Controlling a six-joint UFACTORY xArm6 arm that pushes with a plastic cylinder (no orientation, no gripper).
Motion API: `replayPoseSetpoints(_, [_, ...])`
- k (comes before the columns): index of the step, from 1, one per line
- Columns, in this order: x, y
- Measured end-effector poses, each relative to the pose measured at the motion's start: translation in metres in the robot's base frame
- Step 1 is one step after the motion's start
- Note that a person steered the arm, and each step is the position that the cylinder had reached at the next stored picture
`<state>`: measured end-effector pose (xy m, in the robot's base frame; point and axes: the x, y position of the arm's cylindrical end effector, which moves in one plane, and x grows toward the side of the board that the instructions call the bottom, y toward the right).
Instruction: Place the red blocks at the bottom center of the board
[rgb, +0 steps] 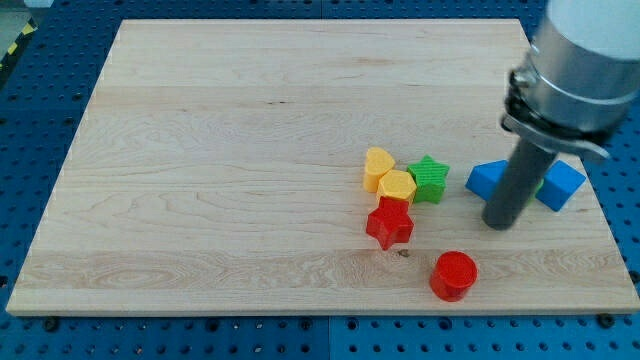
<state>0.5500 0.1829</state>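
Resting my tip on the wooden board just below the blue blocks at the view's right (no fingers here, only a bare rod, grasping nothing). Sitting apart: red star touching the yellow blocks beside a green star; red cylinder lying nearer the bottom edge, right of center.

arm: pale grey cylinder, blurred | collar: black ring | my tip: dark rod, seemingly blunt
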Motion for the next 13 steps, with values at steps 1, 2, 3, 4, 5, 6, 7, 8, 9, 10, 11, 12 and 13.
replayPoseSetpoints(1, [0.048,0.0])
replayPoseSetpoints(2, [0.066,-0.017])
replayPoseSetpoints(3, [0.067,-0.045])
replayPoseSetpoints(4, [0.063,-0.085])
replayPoseSetpoints(5, [0.06,-0.087])
replayPoseSetpoints(6, [0.068,-0.042])
replayPoseSetpoints(7, [0.054,-0.006])
replayPoseSetpoints(8, [0.024,-0.005])
replayPoseSetpoints(9, [0.012,-0.032])
replayPoseSetpoints(10, [0.005,-0.076])
replayPoseSetpoints(11, [-0.025,-0.084])
replayPoseSetpoints(12, [-0.033,-0.108])
replayPoseSetpoints(13, [-0.033,-0.151])
